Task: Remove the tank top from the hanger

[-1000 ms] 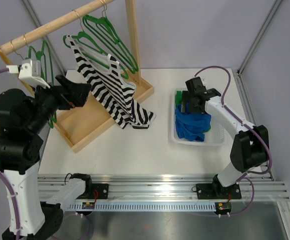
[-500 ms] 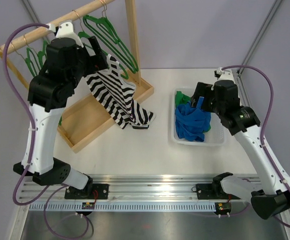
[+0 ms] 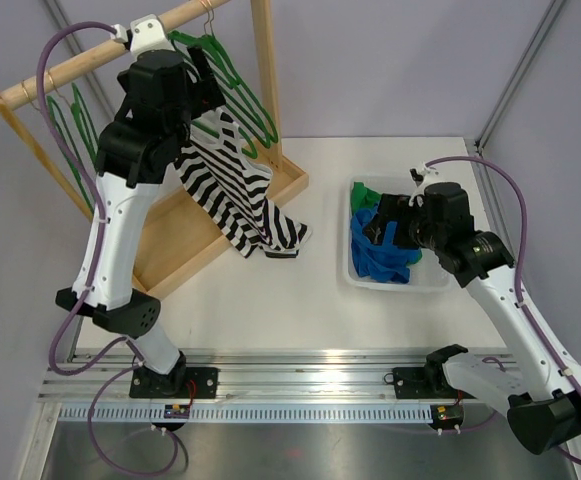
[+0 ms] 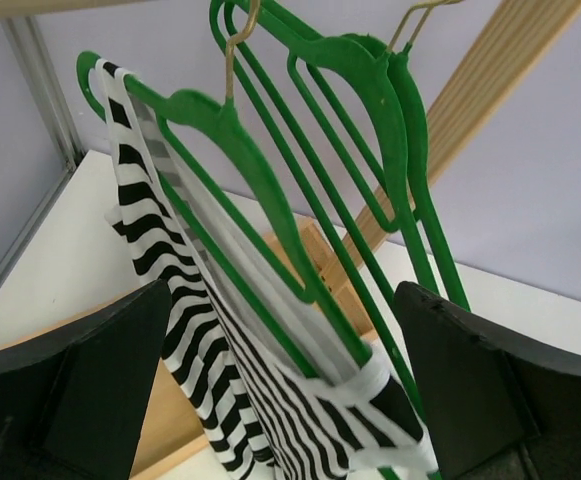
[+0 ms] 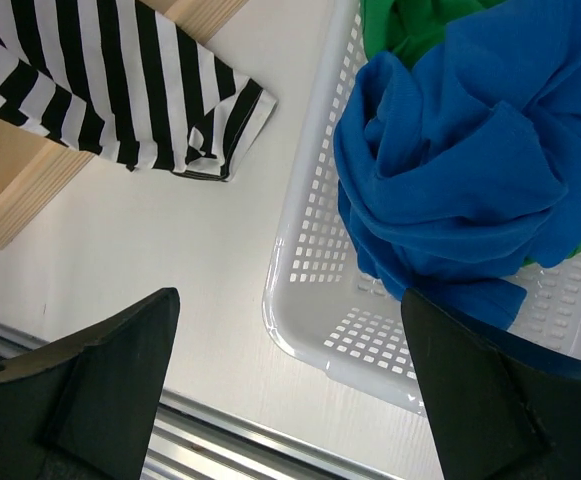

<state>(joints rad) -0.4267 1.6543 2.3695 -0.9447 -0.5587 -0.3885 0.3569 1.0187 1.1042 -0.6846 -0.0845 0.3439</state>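
Note:
The black-and-white striped tank top (image 3: 232,195) hangs from a green hanger (image 4: 232,170) on the wooden rail (image 3: 70,65); its hem trails over the rack's base onto the table. In the left wrist view the top (image 4: 195,330) has a white strap wrapped round the hanger's shoulder. My left gripper (image 4: 285,400) is open, close up at the rail (image 3: 207,90), its fingers either side of that shoulder and strap without touching. My right gripper (image 3: 385,222) is open and empty above the near-left corner of the white basket (image 5: 300,230).
Several bare green hangers (image 4: 370,110) hang right beside the loaded one, others further left (image 3: 75,120). The rack's upright post (image 3: 266,80) and wooden base tray (image 3: 170,250) stand at left. The basket (image 3: 440,282) holds blue cloth (image 3: 382,250) and green cloth (image 3: 363,193).
My left arm swung across to the rail and closed in on the hanger. My right arm lifted its gripper higher over the basket.

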